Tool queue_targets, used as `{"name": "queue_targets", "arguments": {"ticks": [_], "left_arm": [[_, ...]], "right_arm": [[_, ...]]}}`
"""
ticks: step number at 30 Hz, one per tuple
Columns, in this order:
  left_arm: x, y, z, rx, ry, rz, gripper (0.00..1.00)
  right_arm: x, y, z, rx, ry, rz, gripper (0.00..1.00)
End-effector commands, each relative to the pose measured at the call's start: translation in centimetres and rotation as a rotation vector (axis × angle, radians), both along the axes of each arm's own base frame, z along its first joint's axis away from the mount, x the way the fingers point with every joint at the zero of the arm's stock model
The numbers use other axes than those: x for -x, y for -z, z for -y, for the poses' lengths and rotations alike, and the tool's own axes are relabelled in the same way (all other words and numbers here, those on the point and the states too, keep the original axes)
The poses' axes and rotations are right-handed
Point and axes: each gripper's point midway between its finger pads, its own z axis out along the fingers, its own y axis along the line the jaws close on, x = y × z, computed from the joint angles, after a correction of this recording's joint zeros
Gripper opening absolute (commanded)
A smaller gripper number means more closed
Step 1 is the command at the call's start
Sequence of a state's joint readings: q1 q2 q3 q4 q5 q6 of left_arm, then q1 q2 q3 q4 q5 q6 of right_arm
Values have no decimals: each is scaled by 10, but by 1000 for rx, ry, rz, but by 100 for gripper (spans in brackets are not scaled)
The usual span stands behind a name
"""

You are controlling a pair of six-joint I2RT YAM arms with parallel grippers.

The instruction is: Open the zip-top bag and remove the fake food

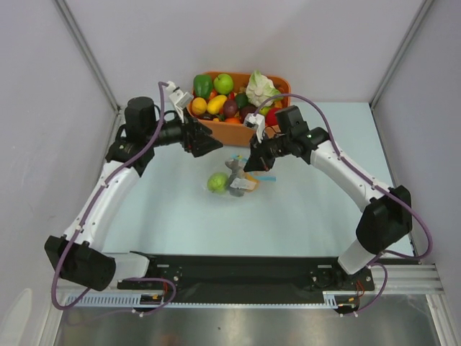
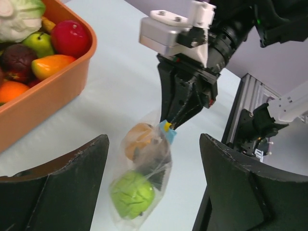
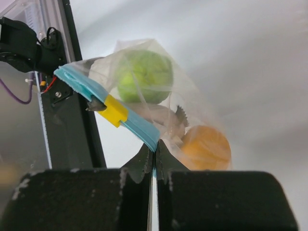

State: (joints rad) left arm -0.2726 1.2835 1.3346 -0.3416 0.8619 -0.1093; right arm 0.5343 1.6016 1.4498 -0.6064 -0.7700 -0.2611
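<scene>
Right gripper (image 2: pixel 172 124) pinches the zip-top bag (image 2: pixel 144 168) by its zip end. Its long axis runs leftward. Left gripper (image 1: pixel 209 146) gapes, empty.

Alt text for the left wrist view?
The right gripper pinches the blue zip strip of the zip-top bag, which holds a lime-green fruit and an orange fruit. The open left gripper frames it; an orange tub of toy fruit sits upper left.

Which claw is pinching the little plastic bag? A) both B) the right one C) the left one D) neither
B: the right claw is shut on the bag at its top edge, while the left claw stands open, gripping nothing.
</scene>
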Motion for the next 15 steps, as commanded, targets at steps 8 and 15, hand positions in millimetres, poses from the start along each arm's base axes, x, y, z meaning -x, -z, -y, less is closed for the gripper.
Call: {"name": "queue_targets", "arguments": {"ticks": [8, 15], "left_arm": [[6, 37, 29, -76, 60, -11, 82], [6, 60, 39, -110, 99, -59, 82]], "right_arm": [[13, -21, -5, -40, -38, -109, 0], [12, -27, -7, -60, -26, -116, 0]]}}
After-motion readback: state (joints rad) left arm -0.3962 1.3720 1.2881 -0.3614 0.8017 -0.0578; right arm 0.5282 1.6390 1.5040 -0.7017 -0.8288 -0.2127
